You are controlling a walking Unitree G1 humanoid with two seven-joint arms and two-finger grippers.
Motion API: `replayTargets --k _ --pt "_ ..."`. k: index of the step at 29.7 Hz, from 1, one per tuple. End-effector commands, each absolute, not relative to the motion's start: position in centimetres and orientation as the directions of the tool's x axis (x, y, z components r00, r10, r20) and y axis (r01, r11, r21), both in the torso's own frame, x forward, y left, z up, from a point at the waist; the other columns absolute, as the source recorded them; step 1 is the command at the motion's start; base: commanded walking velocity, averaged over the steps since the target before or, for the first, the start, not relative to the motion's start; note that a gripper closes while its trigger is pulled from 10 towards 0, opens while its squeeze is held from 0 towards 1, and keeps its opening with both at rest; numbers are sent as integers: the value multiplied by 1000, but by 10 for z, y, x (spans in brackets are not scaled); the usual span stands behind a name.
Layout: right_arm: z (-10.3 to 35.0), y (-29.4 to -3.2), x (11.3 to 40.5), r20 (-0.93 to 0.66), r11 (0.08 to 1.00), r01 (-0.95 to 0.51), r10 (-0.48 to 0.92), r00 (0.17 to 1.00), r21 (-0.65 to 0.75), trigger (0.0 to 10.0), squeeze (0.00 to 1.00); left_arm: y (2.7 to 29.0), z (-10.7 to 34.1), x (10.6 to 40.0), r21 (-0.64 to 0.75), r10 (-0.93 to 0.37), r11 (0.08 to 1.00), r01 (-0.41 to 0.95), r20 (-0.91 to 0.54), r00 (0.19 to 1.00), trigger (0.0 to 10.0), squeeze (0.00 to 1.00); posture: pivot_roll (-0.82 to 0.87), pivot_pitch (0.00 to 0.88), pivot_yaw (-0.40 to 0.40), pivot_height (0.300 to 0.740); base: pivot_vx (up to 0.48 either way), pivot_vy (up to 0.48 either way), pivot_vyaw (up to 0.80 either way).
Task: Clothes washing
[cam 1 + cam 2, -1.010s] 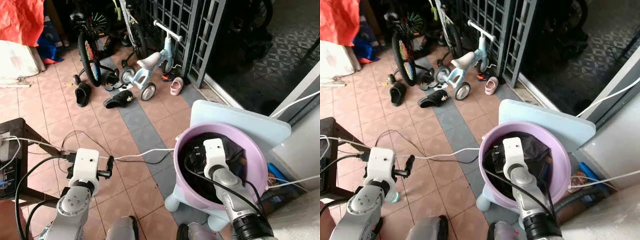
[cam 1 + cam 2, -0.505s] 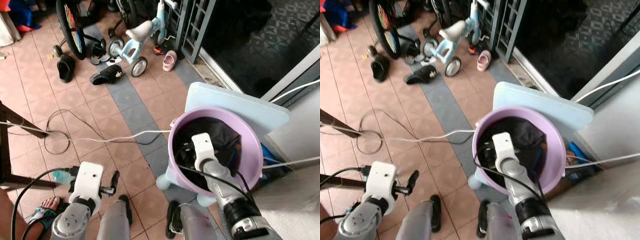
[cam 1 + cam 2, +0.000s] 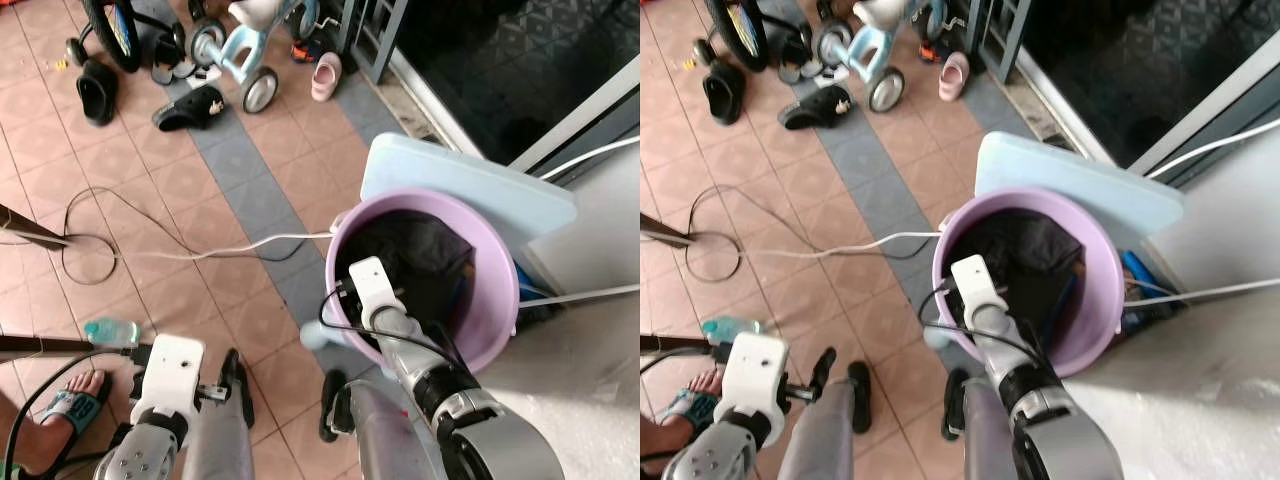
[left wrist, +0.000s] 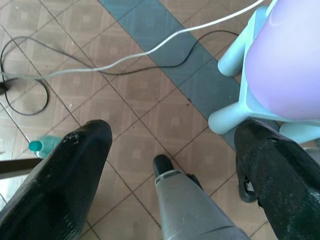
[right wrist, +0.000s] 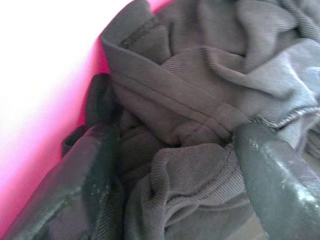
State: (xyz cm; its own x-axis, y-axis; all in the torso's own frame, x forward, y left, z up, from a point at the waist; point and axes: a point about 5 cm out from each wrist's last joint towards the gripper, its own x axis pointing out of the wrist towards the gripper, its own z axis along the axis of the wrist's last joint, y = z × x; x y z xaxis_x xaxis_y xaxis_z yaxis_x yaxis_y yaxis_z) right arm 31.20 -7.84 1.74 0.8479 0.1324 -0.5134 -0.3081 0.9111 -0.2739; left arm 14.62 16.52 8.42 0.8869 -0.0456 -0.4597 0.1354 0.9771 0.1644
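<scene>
A purple basin point(image 3: 497, 325) stands on a light blue stool point(image 3: 470, 188) and holds dark grey clothes point(image 3: 428, 252). My right arm reaches down into the basin at its near left side, the white wrist block point(image 3: 367, 286) just inside the rim. In the right wrist view the right gripper point(image 5: 175, 160) is open, its fingers point(image 5: 82, 175) pushed into the crumpled clothes point(image 5: 200, 100) close to the pink wall. My left gripper point(image 4: 172, 132) hangs open over the tiled floor beside the stool, holding nothing.
A white cable point(image 3: 200, 250) and a black cable point(image 3: 85, 235) cross the floor tiles. A water bottle point(image 3: 110, 330) and a person's sandalled foot point(image 3: 65, 415) lie at the near left. A child's bike point(image 3: 235, 45), slippers point(image 3: 190, 105) and a pink shoe point(image 3: 324, 76) sit farther off.
The camera has moved closer and tilted down over the basin. My right gripper stays among the clothes; the left arm sits lower in the picture.
</scene>
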Motion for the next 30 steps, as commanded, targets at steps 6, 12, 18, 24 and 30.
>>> replayTargets --k 6,12,18,24,30 --pt "-2 -87 299 -596 925 -286 86 798 -250 0 0 166 84 143 179 -31 975 133 -484 875 10000 0 226 421 -124 740 0 0 0" --pt "1 -96 304 -586 939 -234 43 809 -253 0 0 167 85 147 198 -19 972 129 -476 879 10000 0 227 415 -120 740 0 0 0" --pt "9 -105 312 -549 934 -203 8 836 -295 0 0 170 86 151 221 0 968 117 -468 884 10000 0 229 405 -120 740 0 0 0" --pt "21 -124 324 -496 929 -152 -37 868 -336 0 0 172 85 156 234 9 966 112 -462 887 10000 0 218 386 -117 740 0 0 0" --pt "23 -134 327 -487 927 -138 -55 871 -350 0 0 172 85 162 238 4 964 117 -453 891 10000 0 217 372 -116 740 0 0 0"
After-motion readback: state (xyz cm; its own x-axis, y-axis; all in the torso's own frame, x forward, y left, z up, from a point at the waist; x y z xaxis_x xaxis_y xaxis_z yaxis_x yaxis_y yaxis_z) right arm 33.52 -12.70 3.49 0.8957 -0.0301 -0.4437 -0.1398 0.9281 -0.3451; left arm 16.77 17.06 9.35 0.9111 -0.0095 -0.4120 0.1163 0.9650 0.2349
